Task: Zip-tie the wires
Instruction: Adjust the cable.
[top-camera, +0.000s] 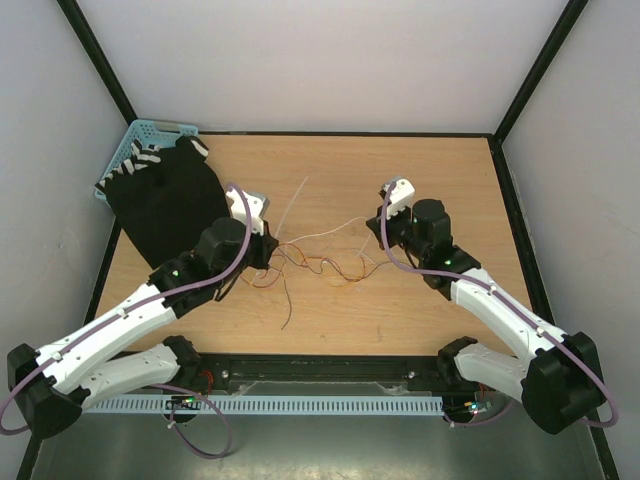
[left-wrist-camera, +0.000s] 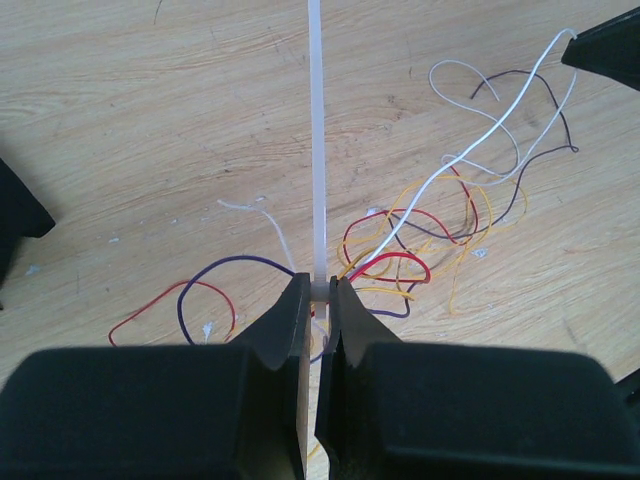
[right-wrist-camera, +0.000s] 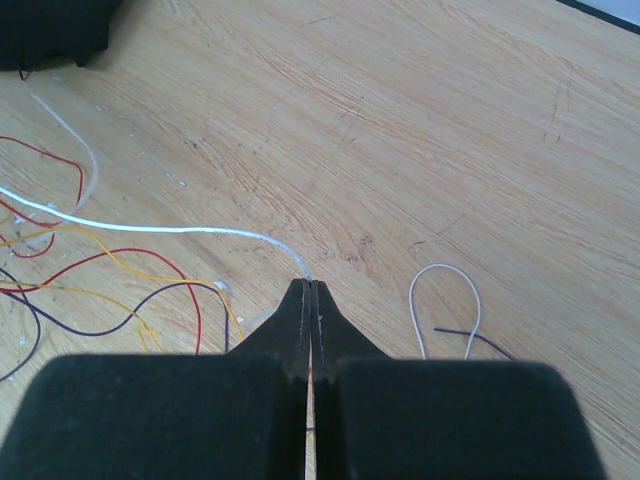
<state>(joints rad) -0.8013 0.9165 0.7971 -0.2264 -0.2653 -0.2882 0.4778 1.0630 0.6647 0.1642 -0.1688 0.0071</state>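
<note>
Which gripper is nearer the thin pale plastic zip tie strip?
Left. The left gripper clamps the zip tie near its end; the right gripper sits apart, pinching a thin white wire.

Top external: you look down from above and behind the arms, over the whole table (top-camera: 420, 180).
Left wrist: you look close past the left gripper (left-wrist-camera: 320, 292) at the wires (left-wrist-camera: 400, 258).
Right wrist: equally close; you share those wires.

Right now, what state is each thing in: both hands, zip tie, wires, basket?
left hand: shut on the zip tie's near end.
right hand: shut on the white wire, partway along.
zip tie: straight, unlooped, not fastened.
white wire: stretched from the tangle to the right hand.
wires: loose tangle, unbundled.
basket: partly covered by black cloth.
</note>
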